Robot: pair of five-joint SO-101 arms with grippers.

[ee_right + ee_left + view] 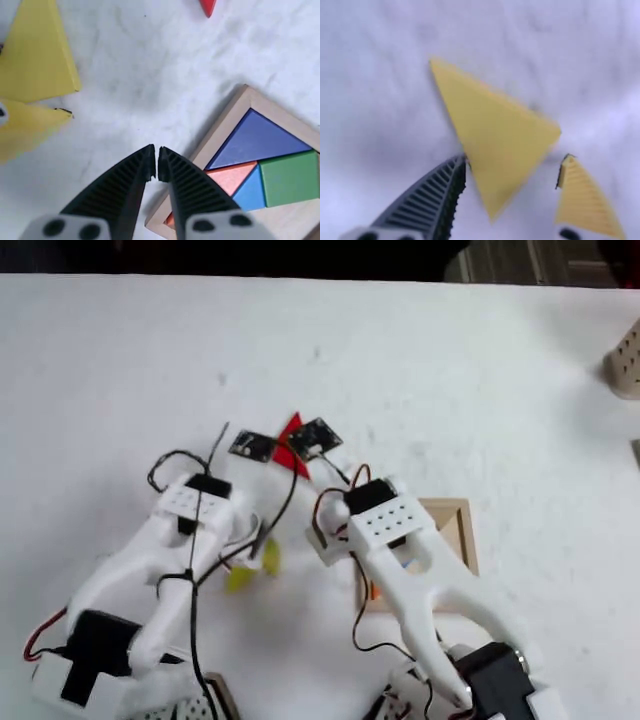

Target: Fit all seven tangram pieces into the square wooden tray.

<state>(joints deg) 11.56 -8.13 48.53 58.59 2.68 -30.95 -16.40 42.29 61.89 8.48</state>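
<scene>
From above, a white bench [120, 360] carries two white robot arms side by side. The left arm [150, 550] stretches over open bench; the right arm [420, 580] lies across a square wooden tray [462, 530], hiding most of it. A red piece [292, 448] lies on the bench ahead of the arms, well apart from the tray. From the left wrist, the left hand [514, 161] is spread wide around a flat yellow triangle [495, 130] lying on the bench. Its black finger [435, 195] touches one edge of the triangle, and its yellow finger [585, 205] stands just clear of the other side. From the right wrist, the right hand [156, 157] has its two black fingers pressed almost together, holding nothing, above bare bench just beside the tray's rim. The tray holds a dark blue triangle [255, 137], a green square [290, 177], an orange triangle [232, 177] and a light blue triangle [250, 192], packed edge to edge.
</scene>
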